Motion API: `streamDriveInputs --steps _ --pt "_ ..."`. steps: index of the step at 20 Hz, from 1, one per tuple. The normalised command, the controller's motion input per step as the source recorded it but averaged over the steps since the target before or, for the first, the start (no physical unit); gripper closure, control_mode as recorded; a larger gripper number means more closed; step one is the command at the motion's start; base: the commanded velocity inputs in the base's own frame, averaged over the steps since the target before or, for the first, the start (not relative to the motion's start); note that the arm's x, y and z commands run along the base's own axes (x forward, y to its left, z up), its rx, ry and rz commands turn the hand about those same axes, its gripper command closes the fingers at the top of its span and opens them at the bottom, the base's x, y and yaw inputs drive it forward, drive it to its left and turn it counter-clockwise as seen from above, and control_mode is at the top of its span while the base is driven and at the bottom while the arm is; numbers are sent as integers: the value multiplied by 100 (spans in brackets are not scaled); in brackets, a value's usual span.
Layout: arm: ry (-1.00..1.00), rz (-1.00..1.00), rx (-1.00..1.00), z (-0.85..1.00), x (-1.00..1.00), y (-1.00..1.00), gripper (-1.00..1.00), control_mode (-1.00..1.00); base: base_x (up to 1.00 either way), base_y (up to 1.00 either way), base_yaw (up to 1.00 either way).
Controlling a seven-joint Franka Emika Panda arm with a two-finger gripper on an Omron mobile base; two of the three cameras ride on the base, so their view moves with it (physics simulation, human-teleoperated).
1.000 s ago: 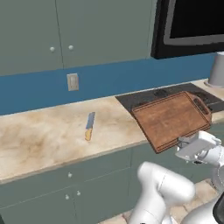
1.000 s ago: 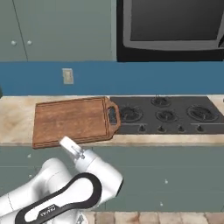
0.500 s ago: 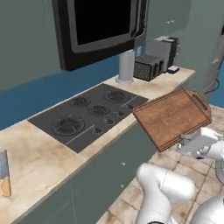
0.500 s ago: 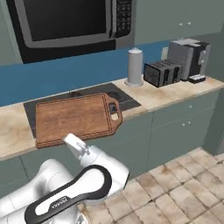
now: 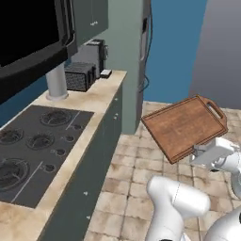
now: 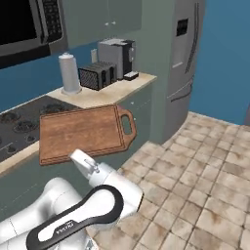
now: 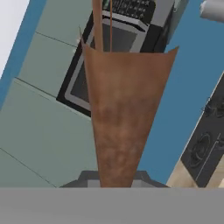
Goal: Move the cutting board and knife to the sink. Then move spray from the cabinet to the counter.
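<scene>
left base view: cutting board [image 5: 183, 126] aloft in end effector [image 5: 203, 151], over floor [image 5: 132, 188]

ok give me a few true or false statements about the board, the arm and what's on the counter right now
1. The cutting board is held off the counter, over the tiled floor. True.
2. The board's loop handle points toward the gripper. False: the gripper holds a long side.
3. The knife rides on the board. False: the board's top is bare.
4. A toaster sits on the counter beside a coffee machine. True.
5. The board lies on the stovetop. False: it is held in the air.
</scene>
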Motion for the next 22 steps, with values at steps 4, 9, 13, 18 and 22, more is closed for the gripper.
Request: streamDriveInputs --steps 4,9,13,18,22 --pt "0 0 0 0 0 0 100 100 0 -38 -64" --pt "0 0 0 0 0 0 100 100 0 -46 -53" --pt "0 0 0 0 0 0 100 100 0 -43 -55" --pt "0 0 0 0 0 0 100 100 0 -45 -54" --pt "0 0 0 0 0 0 100 100 10 -36 -52"
